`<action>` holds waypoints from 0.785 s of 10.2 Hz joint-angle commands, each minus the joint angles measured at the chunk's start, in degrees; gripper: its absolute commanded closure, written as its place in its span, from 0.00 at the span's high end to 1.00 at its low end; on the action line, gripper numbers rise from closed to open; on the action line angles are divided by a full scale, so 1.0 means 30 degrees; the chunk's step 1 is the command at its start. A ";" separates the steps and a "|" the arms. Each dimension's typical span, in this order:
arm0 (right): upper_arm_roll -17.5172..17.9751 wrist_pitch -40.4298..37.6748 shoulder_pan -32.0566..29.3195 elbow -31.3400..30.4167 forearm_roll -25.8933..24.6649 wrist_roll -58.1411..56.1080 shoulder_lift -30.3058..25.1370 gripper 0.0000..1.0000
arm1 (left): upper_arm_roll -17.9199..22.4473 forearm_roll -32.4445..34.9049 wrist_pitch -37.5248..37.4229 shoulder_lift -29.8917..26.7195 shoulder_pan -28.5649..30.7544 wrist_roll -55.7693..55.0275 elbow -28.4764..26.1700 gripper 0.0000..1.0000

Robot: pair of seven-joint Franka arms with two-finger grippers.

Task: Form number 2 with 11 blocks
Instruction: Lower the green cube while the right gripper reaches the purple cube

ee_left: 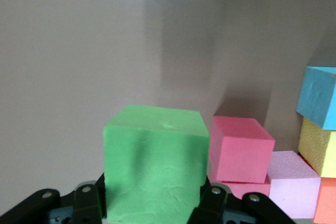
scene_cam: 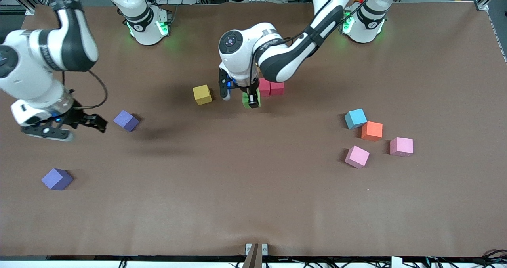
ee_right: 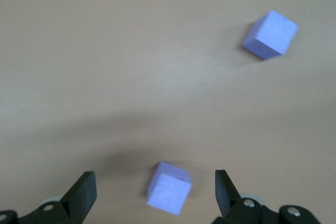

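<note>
Green block (ee_left: pixel 155 166) was clamped between the left gripper (scene_cam: pixel 248 98) fingers, just beside the two red blocks (scene_cam: pixel 271 87); next, seat it flush. Right gripper (scene_cam: pixel 65 126) was moving wide open, empty, over a purple block (ee_right: pixel 168 187).

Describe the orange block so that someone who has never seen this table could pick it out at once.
Look toward the left arm's end of the table, where four loose blocks lie in a cluster. The orange block sits right beside the blue block, slightly nearer the front camera, and farther from it than the two pink blocks. It is the only orange one there.
</note>
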 commanded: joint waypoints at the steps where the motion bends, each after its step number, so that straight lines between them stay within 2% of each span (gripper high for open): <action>1: 0.0343 -0.0042 -0.1879 0.0225 0.0221 0.1934 0.0918 1.00 | 0.0116 0.0040 0.0433 0.0301 -0.0974 0.0280 0.0165 0.06; 4: 0.0372 0.0104 -0.2386 0.0254 0.0250 0.3486 0.2849 1.00 | 0.0145 0.0038 0.1342 0.1091 -0.1766 -0.0423 0.0107 0.06; 5: 0.0373 0.0337 -0.2298 0.0196 0.1468 0.4540 0.3175 1.00 | 0.0116 0.0039 0.1517 0.1209 -0.1944 -0.0629 -0.0038 0.06; 6: 0.0344 0.0368 -0.2298 0.0109 0.3656 0.4695 0.3265 1.00 | 0.0116 -0.0019 0.2215 0.1181 -0.1917 -0.0747 -0.0736 0.06; 8: 0.0314 0.0398 -0.2268 0.0108 0.4642 0.5074 0.3499 1.00 | 0.0116 -0.0371 0.2895 0.0918 -0.1858 -0.1392 -0.1562 0.04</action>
